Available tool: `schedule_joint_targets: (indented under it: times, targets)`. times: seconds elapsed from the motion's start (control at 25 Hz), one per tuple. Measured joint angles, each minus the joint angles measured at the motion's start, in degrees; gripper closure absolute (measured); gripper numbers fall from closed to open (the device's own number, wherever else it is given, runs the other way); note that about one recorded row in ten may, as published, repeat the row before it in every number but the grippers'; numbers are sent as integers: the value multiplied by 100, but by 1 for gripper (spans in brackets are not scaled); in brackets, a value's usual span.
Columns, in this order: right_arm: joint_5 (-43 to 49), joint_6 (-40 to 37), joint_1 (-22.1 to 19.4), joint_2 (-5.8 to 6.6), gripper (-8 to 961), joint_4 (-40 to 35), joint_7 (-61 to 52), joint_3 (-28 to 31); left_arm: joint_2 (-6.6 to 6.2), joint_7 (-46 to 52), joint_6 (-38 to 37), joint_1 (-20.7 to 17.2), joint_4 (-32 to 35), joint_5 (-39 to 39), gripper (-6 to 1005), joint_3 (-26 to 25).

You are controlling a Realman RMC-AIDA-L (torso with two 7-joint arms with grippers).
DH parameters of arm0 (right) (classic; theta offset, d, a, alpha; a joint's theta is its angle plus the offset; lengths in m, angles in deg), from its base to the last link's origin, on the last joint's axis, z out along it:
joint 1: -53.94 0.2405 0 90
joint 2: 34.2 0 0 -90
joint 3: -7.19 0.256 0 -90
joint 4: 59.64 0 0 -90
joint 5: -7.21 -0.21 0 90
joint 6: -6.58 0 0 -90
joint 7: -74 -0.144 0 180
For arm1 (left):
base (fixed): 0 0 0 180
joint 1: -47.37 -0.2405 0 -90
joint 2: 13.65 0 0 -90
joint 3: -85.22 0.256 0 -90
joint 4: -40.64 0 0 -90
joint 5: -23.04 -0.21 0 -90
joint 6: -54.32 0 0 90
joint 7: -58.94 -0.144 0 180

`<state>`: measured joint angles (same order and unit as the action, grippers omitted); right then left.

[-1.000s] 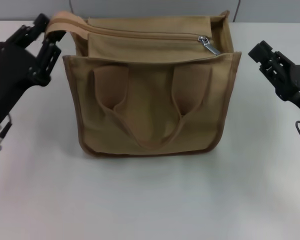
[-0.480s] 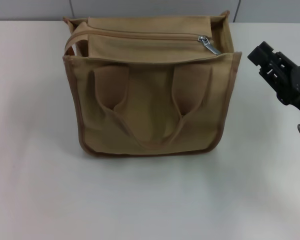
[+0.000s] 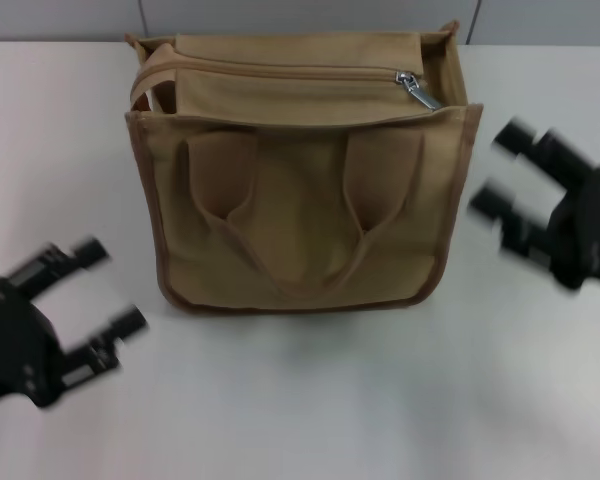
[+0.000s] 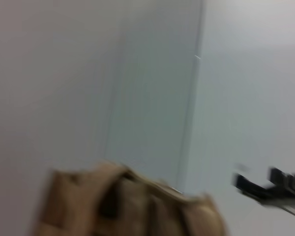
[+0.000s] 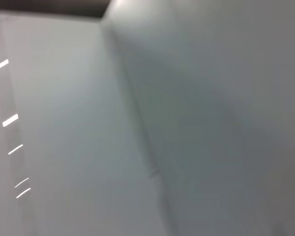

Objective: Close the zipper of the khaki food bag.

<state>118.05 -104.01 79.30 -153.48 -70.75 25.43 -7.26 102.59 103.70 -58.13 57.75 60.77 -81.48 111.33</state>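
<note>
Khaki food bag (image 3: 300, 190) between spread left fingers (image 3: 115, 328), right fingers (image 3: 500, 205)

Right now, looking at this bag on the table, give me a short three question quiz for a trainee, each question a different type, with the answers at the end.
1. True or false: the left gripper is holding the bag.
2. Multiple choice: the slider on the zipper sits at which end of the bag top, from the head camera? A) the robot's left B) the middle C) the robot's right
3. Fill in: the right gripper is ____ and clear of the bag.

Key
1. False: it is open over the table, near the bag's front left corner, not touching.
2. C
3. open
</note>
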Motion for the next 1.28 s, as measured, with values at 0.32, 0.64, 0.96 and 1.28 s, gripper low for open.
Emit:
schedule_joint_targets:
  times: [0.32,0.64,0.96,1.28]
  targets:
    - [0,239,-46,2,152,-645,14,-1917,110,-4,282,269,221,-684,213,669]
    - [0,982,-10,-20,151,-686,293,-2846,162,-26,413,444,228,-932,213,668]
    - [-42,1028,6,-33,151,-625,432,-2870,204,-29,574,506,229,-941,213,682]
    - [-46,1078,25,-34,151,-605,435,-2883,206,-29,587,522,228,-951,213,688]
